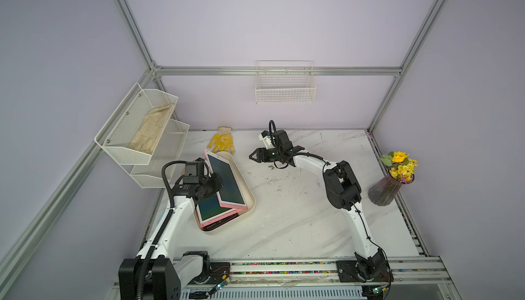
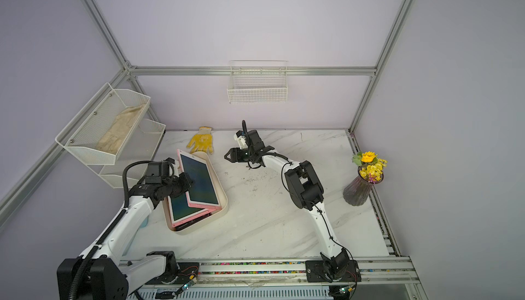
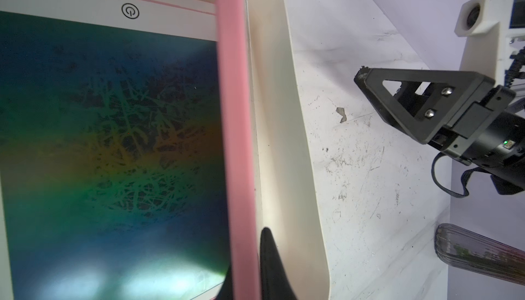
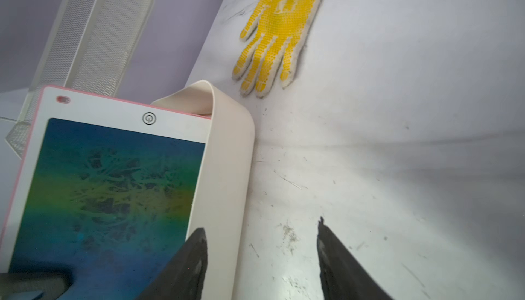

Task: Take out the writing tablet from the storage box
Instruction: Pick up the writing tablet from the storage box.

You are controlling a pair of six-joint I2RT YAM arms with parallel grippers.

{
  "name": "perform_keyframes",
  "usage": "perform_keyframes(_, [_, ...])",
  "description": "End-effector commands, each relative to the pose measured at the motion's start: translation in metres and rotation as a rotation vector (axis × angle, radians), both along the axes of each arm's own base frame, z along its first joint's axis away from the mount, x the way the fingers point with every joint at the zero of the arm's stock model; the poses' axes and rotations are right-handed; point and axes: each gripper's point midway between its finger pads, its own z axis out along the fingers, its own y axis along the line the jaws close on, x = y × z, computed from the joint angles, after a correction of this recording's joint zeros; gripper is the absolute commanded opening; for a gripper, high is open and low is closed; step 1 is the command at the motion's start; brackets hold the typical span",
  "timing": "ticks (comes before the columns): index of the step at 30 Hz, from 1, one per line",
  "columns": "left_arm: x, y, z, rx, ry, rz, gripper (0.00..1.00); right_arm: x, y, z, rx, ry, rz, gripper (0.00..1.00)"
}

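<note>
One smooth cream storage box (image 1: 250,197), two glossy pink-framed tablets, upper tablet (image 1: 227,179) clamped by left hand (image 1: 219,182), lower tablet (image 1: 211,209) flat, right hand (image 1: 252,156) parted, empty.

Scuffed marble table (image 1: 298,222) — on it the storage box (image 1: 251,199), a yellow glove (image 1: 221,142), a flower vase (image 1: 383,193).
</note>
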Motion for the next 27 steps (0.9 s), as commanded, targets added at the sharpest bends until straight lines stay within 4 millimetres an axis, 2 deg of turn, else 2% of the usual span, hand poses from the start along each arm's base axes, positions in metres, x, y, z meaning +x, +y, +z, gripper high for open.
perform_keyframes(1, [0.015, 0.01, 0.057, 0.075, -0.143, 0.007, 0.08, 0.006, -0.016, 0.044, 0.019, -0.091, -0.019, 0.64])
perform_keyframes(7, [0.014, 0.013, 0.066, 0.091, -0.152, 0.014, 0.08, 0.01, -0.027, 0.045, 0.016, -0.092, -0.034, 0.65])
perform_keyframes(15, [0.013, 0.014, 0.097, 0.102, -0.21, 0.021, 0.08, 0.013, -0.035, 0.049, 0.018, -0.102, -0.049, 0.65])
perform_keyframes(21, [0.016, 0.017, 0.106, 0.1, -0.201, 0.049, 0.07, 0.015, -0.042, 0.054, 0.015, -0.116, -0.055, 0.65])
perform_keyframes(25, [0.021, 0.013, 0.124, 0.096, -0.238, 0.035, 0.06, 0.017, -0.053, 0.061, 0.007, -0.147, -0.072, 0.65])
perform_keyframes(27, [0.023, 0.012, 0.133, 0.093, -0.26, 0.03, 0.06, 0.02, -0.06, 0.059, 0.006, -0.135, -0.084, 0.65])
